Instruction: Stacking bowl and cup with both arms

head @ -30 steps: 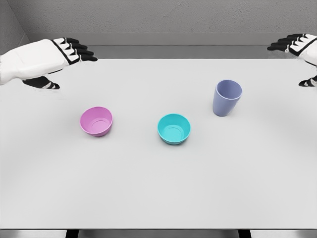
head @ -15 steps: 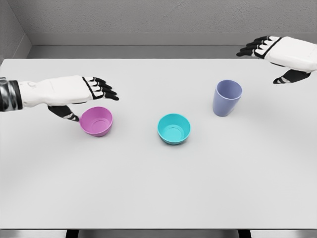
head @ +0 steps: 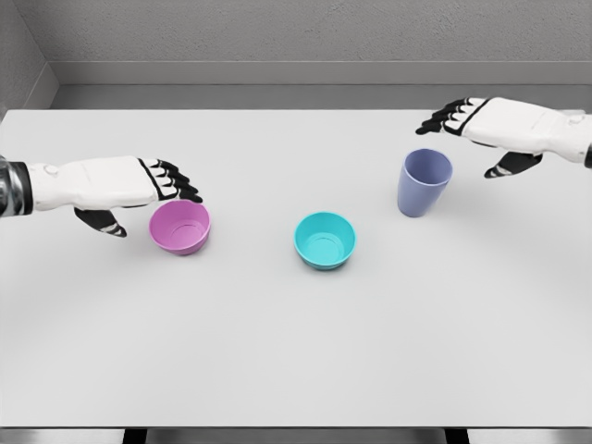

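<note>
The smooth white-shelled left hand (head: 111, 185) has black jointed fingers (head: 176, 180) banded with white segments and a dark metallic ring at the forearm. The matching white right hand (head: 495, 125) shows the same black-and-white fingers (head: 444, 116).

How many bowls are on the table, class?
2. The pink bowl sits at the left, by the left hand; the teal bowl sits near the middle. Nothing seems hidden.

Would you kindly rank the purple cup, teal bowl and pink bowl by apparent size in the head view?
1. purple cup, tallest
2. teal bowl and pink bowl: these look alike, so no ranking between them.
</note>
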### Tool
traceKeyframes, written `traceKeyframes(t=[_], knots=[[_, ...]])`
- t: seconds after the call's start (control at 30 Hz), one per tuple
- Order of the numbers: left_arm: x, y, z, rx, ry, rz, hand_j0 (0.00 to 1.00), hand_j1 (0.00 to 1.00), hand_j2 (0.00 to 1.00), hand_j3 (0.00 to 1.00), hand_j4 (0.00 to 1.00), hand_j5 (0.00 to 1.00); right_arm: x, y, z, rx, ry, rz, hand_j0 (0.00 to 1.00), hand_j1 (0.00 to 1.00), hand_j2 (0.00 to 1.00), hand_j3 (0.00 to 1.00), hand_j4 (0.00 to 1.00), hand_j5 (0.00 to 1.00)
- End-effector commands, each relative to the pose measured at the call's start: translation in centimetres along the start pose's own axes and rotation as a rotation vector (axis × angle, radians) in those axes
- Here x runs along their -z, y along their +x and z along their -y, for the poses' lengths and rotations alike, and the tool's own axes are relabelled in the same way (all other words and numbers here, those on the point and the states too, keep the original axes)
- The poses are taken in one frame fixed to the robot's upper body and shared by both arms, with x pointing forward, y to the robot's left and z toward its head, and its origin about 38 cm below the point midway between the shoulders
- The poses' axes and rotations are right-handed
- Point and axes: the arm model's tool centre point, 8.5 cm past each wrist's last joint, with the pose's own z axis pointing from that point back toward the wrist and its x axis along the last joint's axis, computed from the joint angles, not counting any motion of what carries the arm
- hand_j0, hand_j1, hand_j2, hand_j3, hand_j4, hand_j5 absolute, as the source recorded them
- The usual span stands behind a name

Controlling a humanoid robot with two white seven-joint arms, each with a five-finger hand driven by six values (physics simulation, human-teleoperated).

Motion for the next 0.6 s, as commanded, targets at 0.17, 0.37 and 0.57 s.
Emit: traceKeyframes(t=[0.17, 0.37, 0.57], knots=[[0.4, 0.6, -0.3, -0.002, 0.013, 0.023, 1.00, 1.00, 1.00, 1.00, 1.00, 1.00, 0.3, -0.1, -0.3, 0.008, 0.012, 0.001, 1.00, 1.00, 1.00, 1.00, 1.00, 1.00], [1.0, 0.9, 0.2, -0.007, 0.002, 0.036, 1.00, 1.00, 1.00, 1.00, 1.00, 1.00, 1.8, 0.4, -0.2, 0.005, 0.020, 0.028, 1.00, 1.00, 1.00, 1.00, 1.00, 1.00], [1.7, 1.0, 0.7, 0.001, -0.020, 0.039, 1.00, 1.00, 1.00, 1.00, 1.00, 1.00, 2.1, 0.7, -0.3, 0.001, 0.032, 0.039, 1.00, 1.00, 1.00, 1.00, 1.00, 1.00]])
